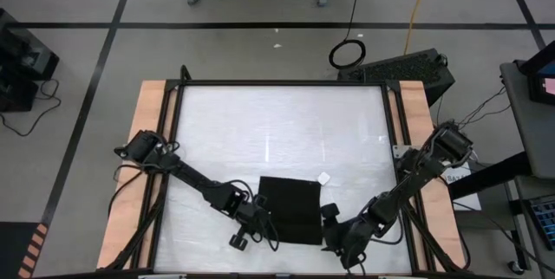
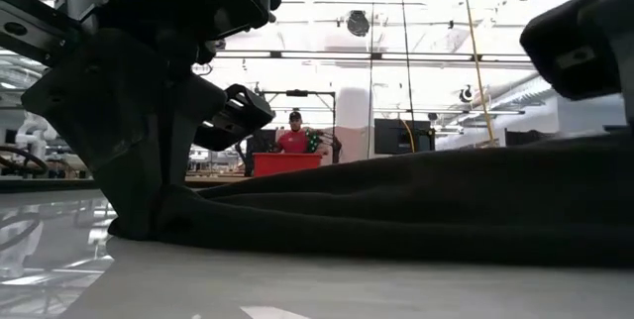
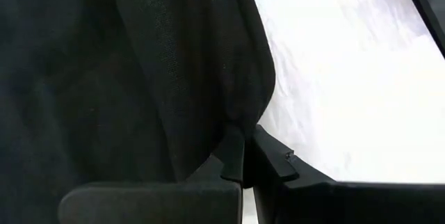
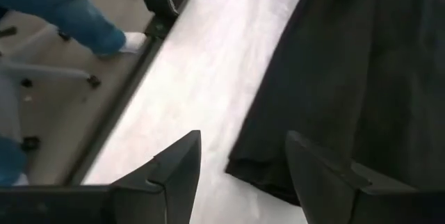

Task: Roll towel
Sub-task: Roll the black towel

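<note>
High view: overhead, facing straight down, far enough to take in the whole table (image 1: 286,123) and both arms. Low view: at tabletop level, facing across into the room, very near the towel (image 2: 446,200). Left wrist view: almost against the towel. Right wrist view: angled down near the towel's edge. All four share the towel.

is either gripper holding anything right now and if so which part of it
The left gripper pinches the near left corner of the plain black cloth towel. The right gripper is open beside the towel's near right corner, holding nothing.
</note>
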Robot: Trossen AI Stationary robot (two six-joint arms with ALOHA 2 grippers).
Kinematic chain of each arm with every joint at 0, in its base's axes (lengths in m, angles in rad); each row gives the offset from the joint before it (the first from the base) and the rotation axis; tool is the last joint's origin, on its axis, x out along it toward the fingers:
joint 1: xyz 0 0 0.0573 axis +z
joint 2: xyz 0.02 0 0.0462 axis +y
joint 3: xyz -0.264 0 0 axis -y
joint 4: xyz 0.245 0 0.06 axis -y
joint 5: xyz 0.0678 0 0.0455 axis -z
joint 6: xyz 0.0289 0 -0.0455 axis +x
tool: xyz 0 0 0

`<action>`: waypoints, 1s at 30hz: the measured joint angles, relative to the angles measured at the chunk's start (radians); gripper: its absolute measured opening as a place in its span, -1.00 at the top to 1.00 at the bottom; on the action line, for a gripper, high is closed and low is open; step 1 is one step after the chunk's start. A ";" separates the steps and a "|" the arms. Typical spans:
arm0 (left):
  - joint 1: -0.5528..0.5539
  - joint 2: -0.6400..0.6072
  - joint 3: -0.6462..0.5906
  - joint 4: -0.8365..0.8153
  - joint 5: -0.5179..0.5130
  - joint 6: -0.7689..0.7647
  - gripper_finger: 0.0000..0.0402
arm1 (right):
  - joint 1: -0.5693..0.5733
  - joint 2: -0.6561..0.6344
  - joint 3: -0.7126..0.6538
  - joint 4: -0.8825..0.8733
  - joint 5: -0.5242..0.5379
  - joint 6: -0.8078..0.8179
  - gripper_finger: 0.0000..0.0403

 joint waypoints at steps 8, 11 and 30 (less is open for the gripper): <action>0.013 0.001 0.000 0.002 0.026 0.002 0.96 | -0.007 0.073 0.000 -0.003 0.004 -0.015 0.00; 0.020 0.001 0.000 0.010 0.051 0.002 0.96 | -0.008 0.096 0.001 0.000 0.004 -0.007 0.00; 0.033 0.002 -0.001 0.024 0.175 -0.024 0.96 | -0.029 0.125 0.003 -0.048 0.020 0.206 0.91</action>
